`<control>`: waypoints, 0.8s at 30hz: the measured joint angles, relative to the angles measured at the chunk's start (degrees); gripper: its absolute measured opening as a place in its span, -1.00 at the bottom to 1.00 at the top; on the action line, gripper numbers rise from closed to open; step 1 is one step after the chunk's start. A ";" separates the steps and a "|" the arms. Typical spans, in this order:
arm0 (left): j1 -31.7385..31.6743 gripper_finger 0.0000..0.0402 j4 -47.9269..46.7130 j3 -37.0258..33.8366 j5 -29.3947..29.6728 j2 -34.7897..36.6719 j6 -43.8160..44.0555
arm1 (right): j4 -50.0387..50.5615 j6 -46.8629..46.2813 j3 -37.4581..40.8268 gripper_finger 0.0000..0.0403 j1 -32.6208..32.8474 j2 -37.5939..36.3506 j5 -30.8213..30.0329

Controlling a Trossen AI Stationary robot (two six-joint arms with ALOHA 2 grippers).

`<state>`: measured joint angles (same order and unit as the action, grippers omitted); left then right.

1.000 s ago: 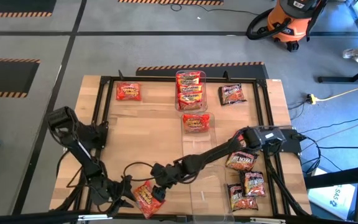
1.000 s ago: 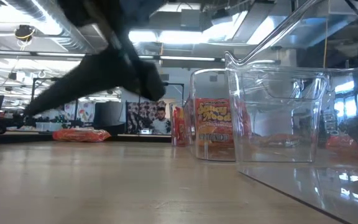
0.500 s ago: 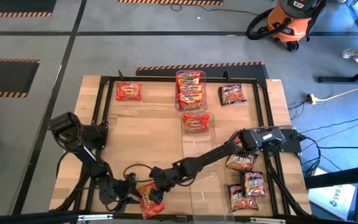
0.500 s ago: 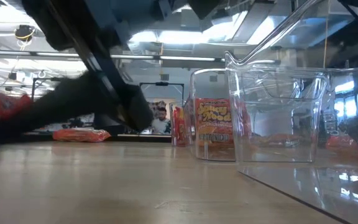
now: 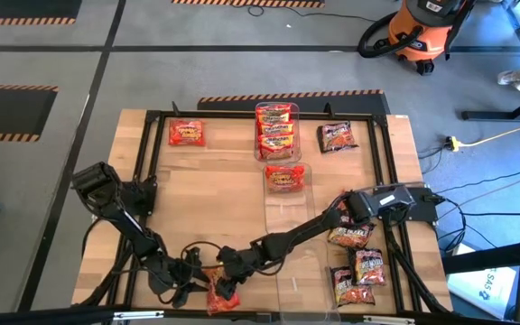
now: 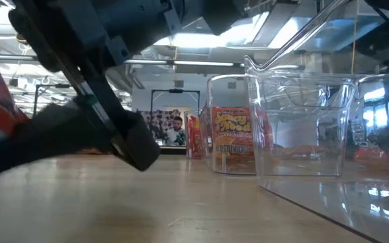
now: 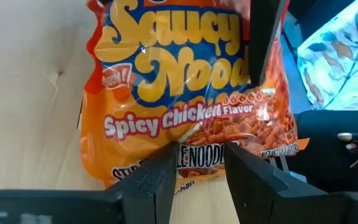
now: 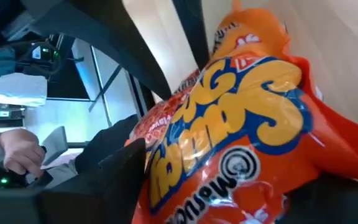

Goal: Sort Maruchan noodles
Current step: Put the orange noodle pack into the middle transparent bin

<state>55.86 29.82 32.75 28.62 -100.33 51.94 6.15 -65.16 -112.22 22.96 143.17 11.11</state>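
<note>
Handoff at the near table edge: left gripper [image 7: 194,171] pinches the orange packet's [image 5: 221,295] bottom hem, right gripper [image 5: 230,282] straddles it, jaws wide; close right fully before left releases.

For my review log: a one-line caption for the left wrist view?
Left gripper pinches the edge of an orange Spicy Chicken packet.

- We saw an orange packet [image 5: 221,293] at the near edge, tilted.
- Red-yellow packets [image 5: 276,129] stood stacked at the far middle.
- Dark packets [image 5: 357,268] lay at the right.
</note>
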 joint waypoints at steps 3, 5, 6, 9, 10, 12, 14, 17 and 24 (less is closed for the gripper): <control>0.10 -0.36 0.06 0.00 0.16 0.00 -0.03 | -0.13 0.98 0.00 0.18 -0.02 0.00 -0.79; 0.13 -0.36 0.03 0.00 0.24 0.08 -0.02 | -0.08 1.62 0.00 0.05 0.00 0.00 -0.98; 0.27 -0.36 -0.43 0.00 0.22 0.48 -0.03 | 0.01 2.09 0.00 -0.02 0.08 0.00 -1.01; 0.95 -0.36 -2.37 0.00 0.39 2.34 -0.04 | -0.24 3.77 -0.02 -0.24 0.31 -0.02 -1.48; 1.18 -0.36 -3.47 0.00 0.37 3.15 -0.04 | -0.22 4.21 -0.08 -0.31 0.31 -0.02 -1.50; 1.97 -0.36 -6.48 -0.02 0.39 5.84 -0.03 | -0.23 5.55 -0.48 -0.43 0.29 -0.02 -1.47; 2.60 -0.36 -10.41 -0.02 -0.12 8.82 0.03 | 0.21 7.28 -1.05 -0.53 0.25 -0.07 -1.39; 3.42 -0.36 -16.29 -0.04 -0.51 13.86 0.44 | 4.47 11.45 -3.39 -0.63 0.13 -0.08 -1.42; 4.16 -0.36 -23.60 -0.04 -0.74 23.21 0.04 | 23.99 26.90 -15.44 -0.69 -0.15 -0.39 -4.65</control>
<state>60.01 6.23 32.71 27.88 -77.12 51.98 30.14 -38.26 -127.66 22.81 142.78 6.46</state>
